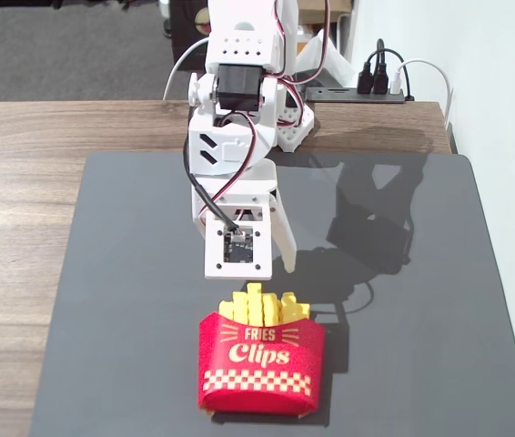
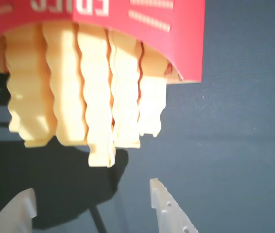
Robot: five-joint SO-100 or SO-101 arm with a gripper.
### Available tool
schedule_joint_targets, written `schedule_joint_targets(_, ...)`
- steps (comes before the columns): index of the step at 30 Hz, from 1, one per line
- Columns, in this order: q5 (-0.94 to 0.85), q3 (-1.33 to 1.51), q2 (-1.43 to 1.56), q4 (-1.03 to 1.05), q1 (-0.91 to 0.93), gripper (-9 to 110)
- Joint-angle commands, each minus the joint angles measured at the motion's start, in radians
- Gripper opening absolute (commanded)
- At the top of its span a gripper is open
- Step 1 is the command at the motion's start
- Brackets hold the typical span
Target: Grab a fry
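The fry (image 2: 100, 102), pale yellow with wavy edges, juts longest from the red carton (image 2: 176, 34), its base hidden inside; end effector (image 2: 93, 199) gapes empty

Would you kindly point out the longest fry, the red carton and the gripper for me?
fry (image 2: 100, 121): wrist view, middle of its wavy shaft.
red carton (image 1: 259, 360): fixed view, printed front face.
gripper (image 2: 91, 206): wrist view, midway between the open fingertips.

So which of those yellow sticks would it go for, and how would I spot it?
Probably this one, though that is a guess. Find the dark mat on the wooden table, then the red carton near its front edge with yellow sticks poking out. The fry is the middle stick, rising highest; in the wrist view it reaches nearest the open gripper.
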Motion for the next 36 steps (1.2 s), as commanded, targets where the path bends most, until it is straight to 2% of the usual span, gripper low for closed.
schedule_joint_targets(1, 0.014, -0.046, -0.005, -0.026, -0.011, 31)
schedule_joint_targets(12, 0.064, -0.083, -0.087, -0.100, -0.029, 24)
schedule_joint_targets(36, 0.121, -0.112, -0.137, -0.127, -0.060, 6)
